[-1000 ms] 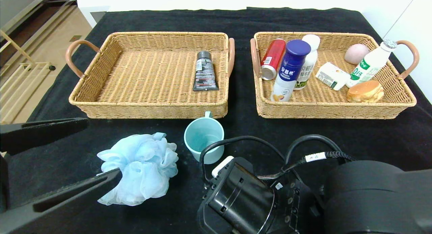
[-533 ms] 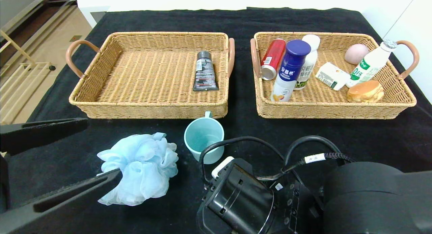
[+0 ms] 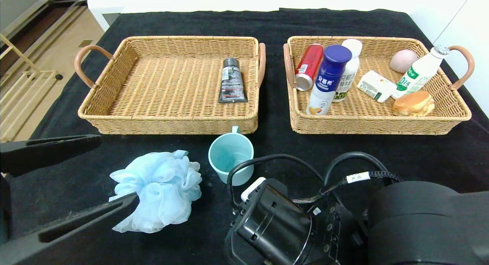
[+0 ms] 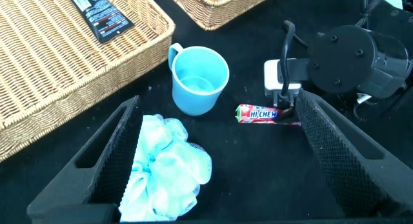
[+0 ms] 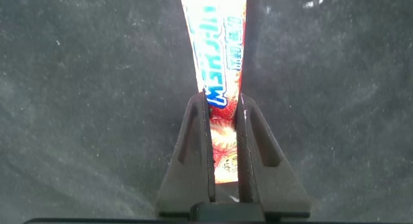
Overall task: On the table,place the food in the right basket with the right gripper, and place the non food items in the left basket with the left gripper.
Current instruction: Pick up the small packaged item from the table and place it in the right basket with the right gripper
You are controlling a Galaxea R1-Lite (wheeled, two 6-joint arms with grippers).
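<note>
Right gripper (image 5: 224,146) low over the table (image 3: 420,154), fingers clamped on the red Hi-Chew candy stick (image 4: 264,113) near the teal-blue mug (image 3: 230,158), left gripper (image 4: 213,166) spread wide around the bath pouf (image 3: 156,190), tube (image 3: 231,81) lying in the left basket (image 3: 168,125).

Red Hi-Chew stick (image 4: 264,113) lies flat on the black table (image 3: 344,150), pinched at one end; pale-blue pouf (image 3: 158,190) and teal mug (image 3: 230,158) (upright) sit nearby.
</note>
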